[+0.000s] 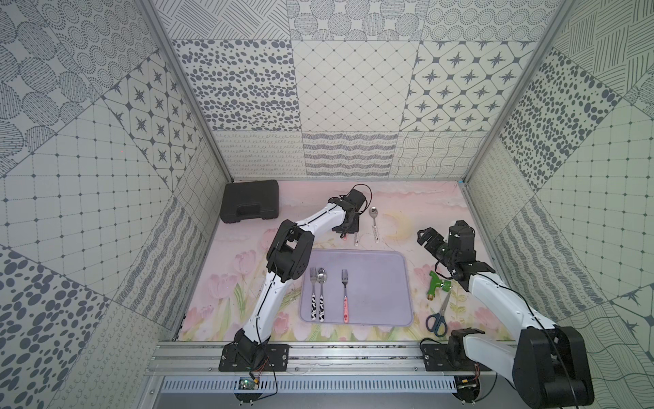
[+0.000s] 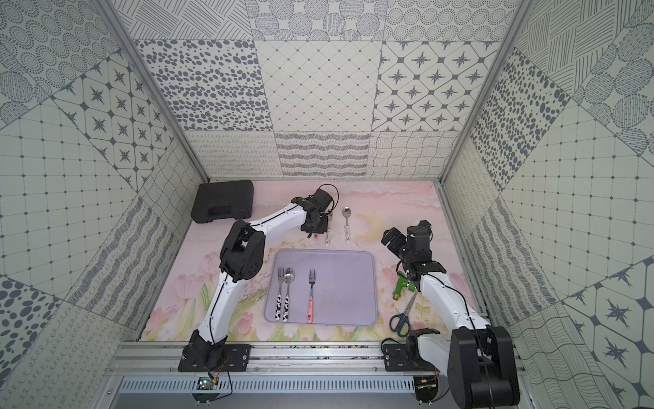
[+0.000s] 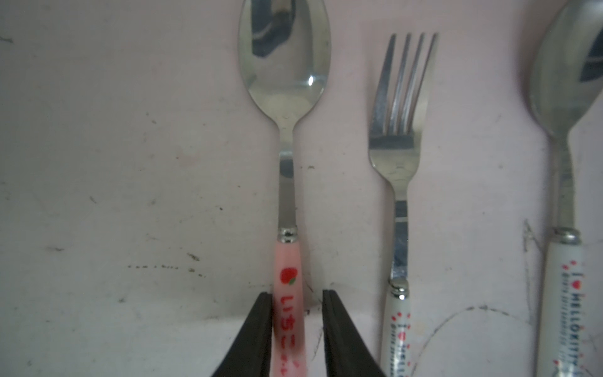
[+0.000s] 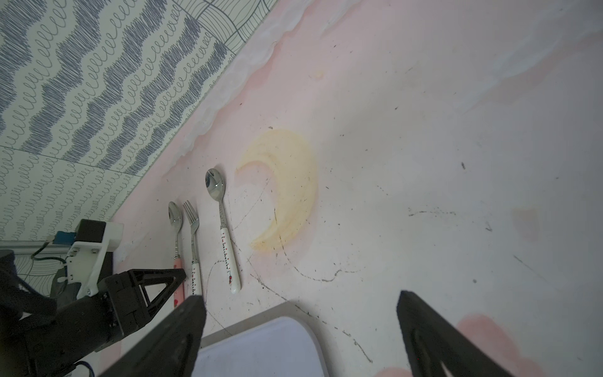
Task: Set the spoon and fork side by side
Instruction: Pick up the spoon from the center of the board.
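A pink-handled spoon [image 3: 284,65] lies on the table beyond the tray. Next to it lie a white-handled fork [image 3: 396,156] and a white-handled spoon [image 3: 561,98], all three parallel. My left gripper [image 3: 297,293] straddles the pink handle. One finger touches it, and a narrow gap shows at the other finger. In both top views the gripper [image 1: 348,232] covers most of that spoon. A pink-handled fork [image 1: 345,294] lies on the lilac tray [image 1: 375,283]. My right gripper [image 1: 426,237] hangs open and empty to the right of the tray's far corner.
A cow-patterned fork [image 1: 313,294] and spoon [image 1: 321,290] lie together at the tray's left. A black case [image 1: 249,205] sits at the far left. A green fitting [image 1: 437,285] and blue scissors [image 1: 439,315] lie right of the tray, under the right arm.
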`<state>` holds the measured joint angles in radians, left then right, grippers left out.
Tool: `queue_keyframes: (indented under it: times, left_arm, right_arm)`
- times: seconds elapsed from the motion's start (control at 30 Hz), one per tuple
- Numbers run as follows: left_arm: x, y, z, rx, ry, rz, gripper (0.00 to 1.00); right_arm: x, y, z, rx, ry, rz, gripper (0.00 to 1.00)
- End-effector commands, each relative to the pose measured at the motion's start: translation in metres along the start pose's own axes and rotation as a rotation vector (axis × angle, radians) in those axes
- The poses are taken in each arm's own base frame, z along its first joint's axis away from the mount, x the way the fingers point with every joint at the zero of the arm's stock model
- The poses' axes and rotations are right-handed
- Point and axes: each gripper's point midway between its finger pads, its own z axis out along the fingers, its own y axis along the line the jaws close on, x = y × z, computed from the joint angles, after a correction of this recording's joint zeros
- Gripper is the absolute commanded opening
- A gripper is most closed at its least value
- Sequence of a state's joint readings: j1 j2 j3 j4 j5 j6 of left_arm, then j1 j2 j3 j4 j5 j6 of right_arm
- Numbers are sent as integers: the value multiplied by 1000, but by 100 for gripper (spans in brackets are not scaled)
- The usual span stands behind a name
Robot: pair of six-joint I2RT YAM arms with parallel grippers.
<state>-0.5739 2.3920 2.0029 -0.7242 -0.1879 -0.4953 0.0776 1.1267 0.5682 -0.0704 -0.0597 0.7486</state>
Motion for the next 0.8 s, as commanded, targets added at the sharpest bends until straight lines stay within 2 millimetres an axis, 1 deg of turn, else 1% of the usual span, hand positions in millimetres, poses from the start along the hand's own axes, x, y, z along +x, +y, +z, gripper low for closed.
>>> queue_keyframes:
  times: [0.0,0.2,0.4,0.6,0.77]
  left_arm:
    - [6,10,4,-32,41,3,26]
    - [8,11,3,-36,52,-7,22]
    - [9,13,0,-41,61,-6,12]
    - [7,13,-12,-37,57,-22,6]
    - [7,13,-25,-20,44,-46,5]
  right_arm:
    - [-6,7,1,-24,-21,-6,97]
    - [-6,8,1,-26,-21,-6,97]
    - [-7,8,0,-28,-23,-5,97]
    - [-7,9,-1,-31,-24,-4,97]
    - [-8,10,-2,-33,-27,-6,97]
